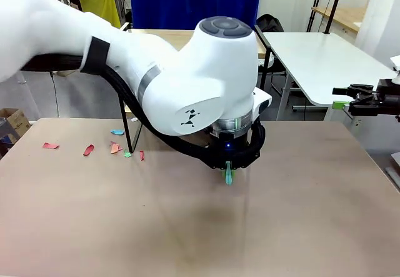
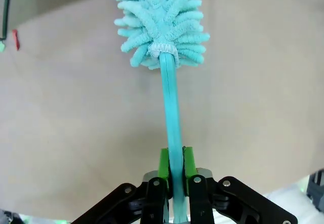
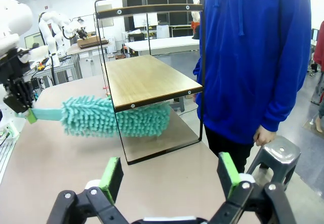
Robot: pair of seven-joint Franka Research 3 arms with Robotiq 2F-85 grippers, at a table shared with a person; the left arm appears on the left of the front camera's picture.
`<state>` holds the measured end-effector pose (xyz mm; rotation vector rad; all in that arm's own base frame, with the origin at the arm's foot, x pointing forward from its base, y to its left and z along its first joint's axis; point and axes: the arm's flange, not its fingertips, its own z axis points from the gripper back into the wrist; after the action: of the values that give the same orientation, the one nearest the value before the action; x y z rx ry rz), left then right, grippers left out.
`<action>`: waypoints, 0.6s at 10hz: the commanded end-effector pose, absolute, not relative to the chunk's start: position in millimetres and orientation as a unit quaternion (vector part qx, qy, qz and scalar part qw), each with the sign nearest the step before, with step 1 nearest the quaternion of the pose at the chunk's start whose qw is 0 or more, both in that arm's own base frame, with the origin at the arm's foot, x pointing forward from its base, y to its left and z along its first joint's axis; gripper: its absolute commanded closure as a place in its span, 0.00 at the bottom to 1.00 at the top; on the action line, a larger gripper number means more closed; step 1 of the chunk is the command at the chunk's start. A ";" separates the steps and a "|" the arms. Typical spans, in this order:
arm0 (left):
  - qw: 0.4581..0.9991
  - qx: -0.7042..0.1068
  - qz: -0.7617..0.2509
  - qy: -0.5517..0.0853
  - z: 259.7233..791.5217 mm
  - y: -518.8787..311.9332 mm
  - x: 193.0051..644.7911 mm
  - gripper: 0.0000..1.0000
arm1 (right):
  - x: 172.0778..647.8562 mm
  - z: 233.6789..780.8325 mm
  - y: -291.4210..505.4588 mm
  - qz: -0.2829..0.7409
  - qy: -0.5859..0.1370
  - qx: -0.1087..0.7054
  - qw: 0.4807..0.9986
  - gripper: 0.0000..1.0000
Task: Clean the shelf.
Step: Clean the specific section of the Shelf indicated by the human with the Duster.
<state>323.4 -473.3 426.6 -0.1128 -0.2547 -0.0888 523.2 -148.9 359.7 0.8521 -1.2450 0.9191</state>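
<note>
Left pincer [image 2: 176,158] on duster [image 2: 161,21] — beneath shelf [image 3: 147,80] board

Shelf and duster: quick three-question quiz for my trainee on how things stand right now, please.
1. True or false: the left gripper is shut on the duster by its handle.
2. Relative to the shelf, where is the duster's fluffy head? A on its top board; B under its lower board; C well away from it, on the floor.
3. Fill in: the right gripper has its jaws ____ and holds nothing.
Key: 1 true; 2 B; 3 open.
</note>
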 end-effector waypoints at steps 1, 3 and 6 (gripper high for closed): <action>0.985 -0.056 -0.027 -0.163 418.5 -493.9 344.1 0.87 | 524.5 364.2 -147.1 0.402 -0.536 0.369 0.644 0.00; 0.983 -0.067 -0.034 -0.169 412.5 -499.8 360.7 0.87 | 524.5 364.2 -147.1 0.402 -0.536 0.369 0.644 0.00; 0.984 -0.059 -0.030 -0.166 398.6 -512.7 379.5 0.87 | 524.5 364.2 -147.1 0.402 -0.536 0.369 0.644 0.00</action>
<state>374.4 -501.0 401.8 -0.1297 -0.3047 -0.0906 523.2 -148.8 359.7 0.8522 -1.2450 0.9192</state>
